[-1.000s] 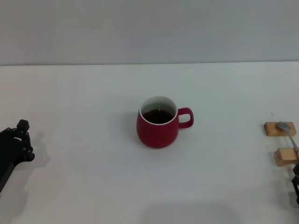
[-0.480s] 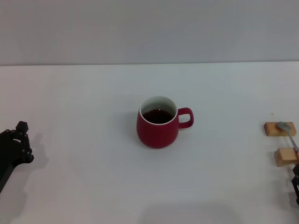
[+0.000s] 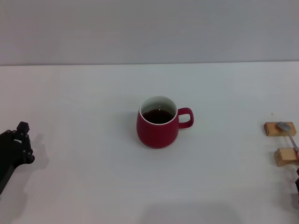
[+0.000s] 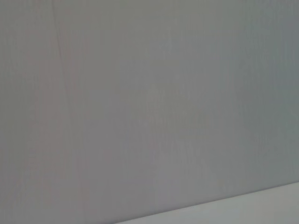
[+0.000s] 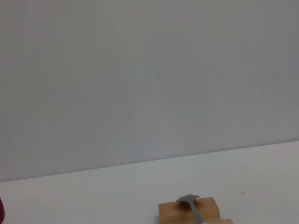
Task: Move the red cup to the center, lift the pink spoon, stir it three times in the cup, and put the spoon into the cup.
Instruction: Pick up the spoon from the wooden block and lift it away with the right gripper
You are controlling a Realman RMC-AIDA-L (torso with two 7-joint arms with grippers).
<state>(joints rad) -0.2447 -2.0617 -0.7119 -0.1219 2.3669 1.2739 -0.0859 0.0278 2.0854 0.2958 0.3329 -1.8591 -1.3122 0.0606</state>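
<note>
Right gripper [image 3: 297,179] lower (barely visible)

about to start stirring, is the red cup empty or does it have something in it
Not empty. The red cup stands upright mid-table with dark liquid showing inside its white interior, below the rim. The pink spoon lies across two wooden blocks.
</note>
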